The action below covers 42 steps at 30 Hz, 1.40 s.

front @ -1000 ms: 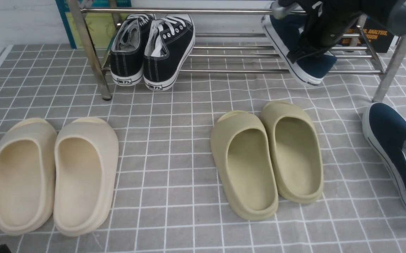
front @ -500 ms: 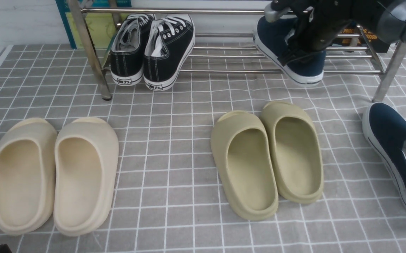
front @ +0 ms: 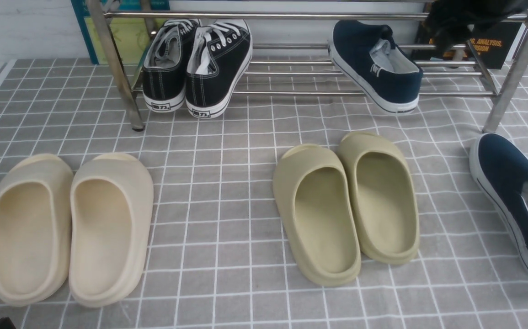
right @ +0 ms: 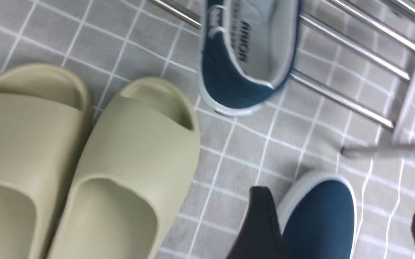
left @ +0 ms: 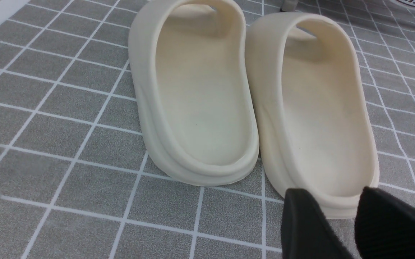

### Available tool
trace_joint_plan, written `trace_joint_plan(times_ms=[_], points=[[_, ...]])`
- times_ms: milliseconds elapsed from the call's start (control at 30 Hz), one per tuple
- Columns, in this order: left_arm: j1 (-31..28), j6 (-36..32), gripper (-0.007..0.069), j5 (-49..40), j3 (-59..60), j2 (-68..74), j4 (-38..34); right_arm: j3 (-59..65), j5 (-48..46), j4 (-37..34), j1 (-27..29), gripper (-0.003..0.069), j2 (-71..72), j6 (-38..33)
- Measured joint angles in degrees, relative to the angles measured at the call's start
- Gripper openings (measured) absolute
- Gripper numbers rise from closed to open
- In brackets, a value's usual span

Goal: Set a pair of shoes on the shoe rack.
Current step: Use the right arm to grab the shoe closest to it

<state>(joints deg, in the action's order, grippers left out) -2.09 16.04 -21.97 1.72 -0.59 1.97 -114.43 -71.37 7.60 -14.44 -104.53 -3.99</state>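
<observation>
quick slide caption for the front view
One navy slip-on rests on the shoe rack; its mate lies on the checked cloth.

"ANALYSIS," in orange on the dark board (front: 497, 55) behind the shoe rack (front: 291, 15)

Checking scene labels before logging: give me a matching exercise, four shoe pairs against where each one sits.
Things:
1. black lace-up sneakers
2. cream slippers
3. olive slippers
4. navy slip-ons

Places:
A. on the checked cloth, centre
B. split: one on the shoe rack, one on the cloth at right
C. on the cloth, left
D. both on the shoe rack, left end

Pairs: 1-D, 2-C, 3-A, 4-B.
</observation>
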Motion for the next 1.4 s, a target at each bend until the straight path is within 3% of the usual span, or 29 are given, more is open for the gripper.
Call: trace_joint_plan(times_ms=[100,333,533,767,1000,1200,1267,1400], points=[[0.0,0.0,0.0235,0.0,0.0,0.0,0.0,4.7,0.0,0.0,0.9,0.0516,3.7,1.2],[0.0,0.0,0.0237,0.0,0.0,0.0,0.0,31.7,0.3,0.0,7.7,0.0418,16.7,3.3],[0.0,0.0,0.0237,0.0,0.0,0.0,0.0,49.9,11.4,-1.2,13.6,0.0353,19.3,7.2],[0.0,0.0,0.0237,0.0,0.0,0.0,0.0,56.5,23.3,-1.8,13.8,0.0358,15.1,7.8],[0.0,0.0,0.0237,0.0,0.0,0.0,0.0,56.9,26.8,-1.7,13.8,0.0350,9.0,7.9],[0.0,0.0,0.0237,0.0,0.0,0.0,0.0,56.9,26.8,-2.6,13.8,0.0152,6.5,7.9],[0.0,0.0,0.0237,0.0,0.0,0.0,0.0,56.9,26.8,-2.9,13.7,0.0043,7.0,7.9],[0.0,0.0,0.0237,0.0,0.0,0.0,0.0,57.0,23.6,-2.8,12.1,0.0029,10.6,7.9]])
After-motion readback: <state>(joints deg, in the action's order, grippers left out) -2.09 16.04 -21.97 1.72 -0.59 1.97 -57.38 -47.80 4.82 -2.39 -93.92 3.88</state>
